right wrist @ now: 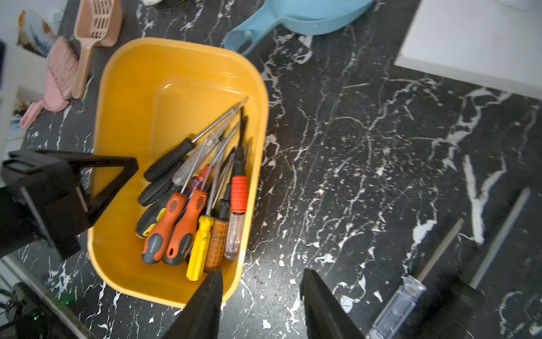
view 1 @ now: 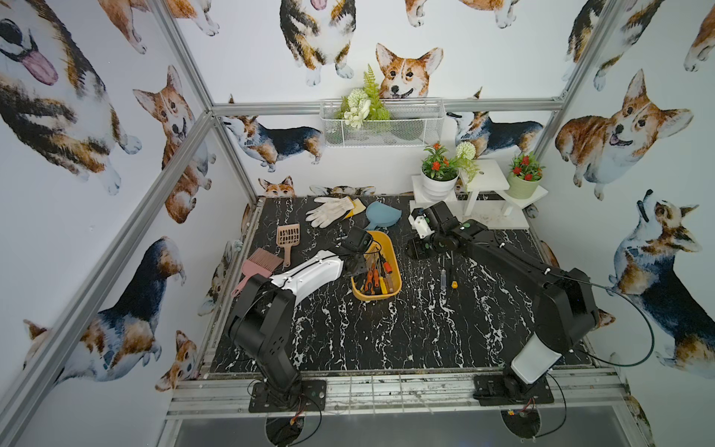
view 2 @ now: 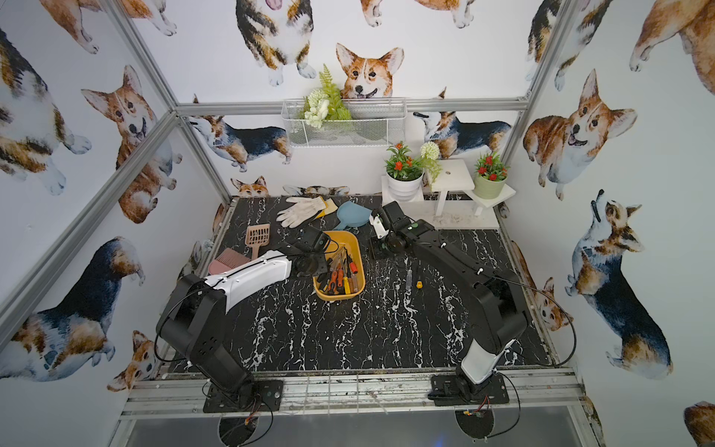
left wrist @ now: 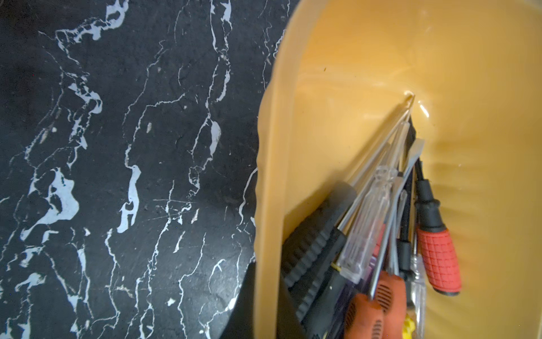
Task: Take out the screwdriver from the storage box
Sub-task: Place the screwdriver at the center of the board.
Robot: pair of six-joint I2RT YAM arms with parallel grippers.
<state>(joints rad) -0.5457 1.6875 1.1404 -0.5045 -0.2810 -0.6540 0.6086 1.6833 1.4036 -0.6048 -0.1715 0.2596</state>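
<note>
1. In the left wrist view, storage box [left wrist: 381, 58] cropped by the frame on three sides.
2. Inside it, screwdrivers [left wrist: 378, 223] with handle ends cropped, lower ones buried under the pile.
3. In a top view, left gripper [view 1: 356, 269] largely hidden beneath its own wrist at the box's 9 o'clock rim.
4. In the right wrist view, right gripper [right wrist: 262, 273] with jaws blurred, bases cropped.
5. On the bench [right wrist: 352, 146], clear-handled screwdriver [right wrist: 396, 303] with butt cropped; neighbouring handle only a dark blur.

Screwdrivers [view 1: 374, 279] lie heaped in the storage box [view 1: 387, 242].
</note>
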